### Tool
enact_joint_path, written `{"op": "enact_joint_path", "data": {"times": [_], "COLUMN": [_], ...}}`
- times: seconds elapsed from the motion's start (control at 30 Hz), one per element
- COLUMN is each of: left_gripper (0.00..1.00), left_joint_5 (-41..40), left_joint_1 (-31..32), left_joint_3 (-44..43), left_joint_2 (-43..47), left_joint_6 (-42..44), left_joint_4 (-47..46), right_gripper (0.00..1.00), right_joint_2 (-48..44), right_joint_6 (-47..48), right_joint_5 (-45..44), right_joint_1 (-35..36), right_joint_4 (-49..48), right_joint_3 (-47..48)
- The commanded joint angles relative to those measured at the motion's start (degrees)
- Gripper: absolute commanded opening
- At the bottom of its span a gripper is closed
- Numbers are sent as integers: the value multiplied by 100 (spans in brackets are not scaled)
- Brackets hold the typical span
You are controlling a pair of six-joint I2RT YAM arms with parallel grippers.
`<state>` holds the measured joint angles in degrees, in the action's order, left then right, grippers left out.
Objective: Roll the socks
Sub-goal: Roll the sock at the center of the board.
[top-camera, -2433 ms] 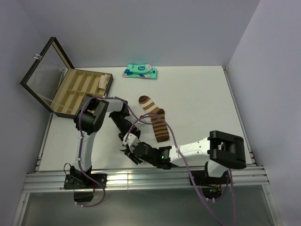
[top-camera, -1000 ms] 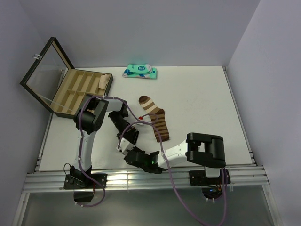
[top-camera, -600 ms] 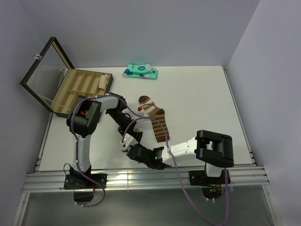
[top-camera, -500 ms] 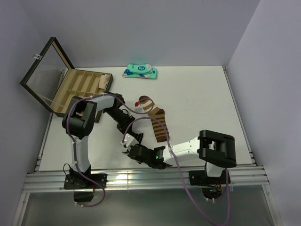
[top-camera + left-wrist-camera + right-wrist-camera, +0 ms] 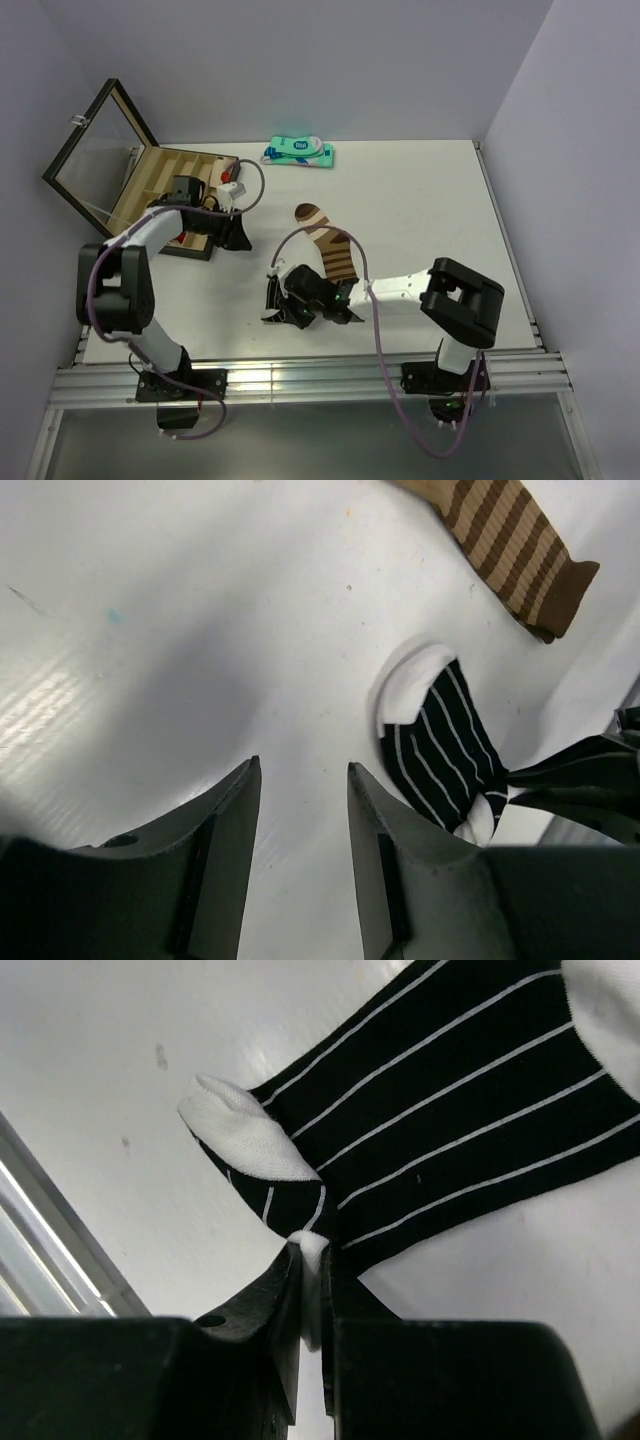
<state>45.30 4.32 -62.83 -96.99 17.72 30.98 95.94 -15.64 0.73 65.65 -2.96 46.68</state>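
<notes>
Right hand pinches black sock by its edge; left hand spread, well apart.

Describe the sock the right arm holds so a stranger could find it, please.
On the white table, look near the front edge. The black sock in the right end effector has thin white stripes, unlike the tan-banded brown sock.

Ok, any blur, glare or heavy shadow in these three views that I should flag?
Top external: sharp and evenly lit, with soft shadows only. Left wrist: the left gripper is soft-focus up close, a bright sheen streaks the table at the left, and the black sock is crisp. Right wrist: the right gripper is a dark, underexposed mass, yet the sock's stripes are sharp.
</notes>
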Motion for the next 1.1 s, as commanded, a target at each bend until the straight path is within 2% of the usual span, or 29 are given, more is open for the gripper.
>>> {"op": "enact_joint_path", "data": {"times": [0.0, 0.03, 0.27, 0.4, 0.43, 0.53, 0.83, 1.07], "left_gripper": [46, 46, 53, 60, 61, 63, 63, 63], "left_joint_5": [-381, -425, -1048, -1618, -1716, -1997, -2517, -2754], "left_joint_1": [87, 122, 543, 1140, 1481, 2044, 3311, 3761], "left_joint_3": [419, 594, 1816, 2747, 2863, 3162, 3479, 3646], "left_joint_2": [821, 1083, 2446, 3343, 3597, 3853, 3512, 3248], "left_joint_6": [-59, 125, 900, 1164, 1242, 1383, 1577, 1498], "left_joint_4": [-874, -909, -1726, -2262, -2402, -2474, -2465, -2746], "right_gripper": [0, 0, 1, 1, 1, 3, 5, 5], "right_joint_2": [460, 661, 1365, 1567, 1594, 1743, 2043, 2060], "right_joint_6": [-132, -124, -194, -185, -185, -124, -185, -115], "right_joint_5": [1296, 1759, 2940, 3363, 3407, 3530, 3723, 3733], "right_joint_1": [-429, -647, -1238, -1484, -1519, -1634, -1950, -2047], "right_joint_4": [638, 743, 1807, 2132, 2203, 2510, 2977, 3100], "right_joint_3": [447, 630, 1519, 1853, 1897, 2178, 2592, 2619]}}
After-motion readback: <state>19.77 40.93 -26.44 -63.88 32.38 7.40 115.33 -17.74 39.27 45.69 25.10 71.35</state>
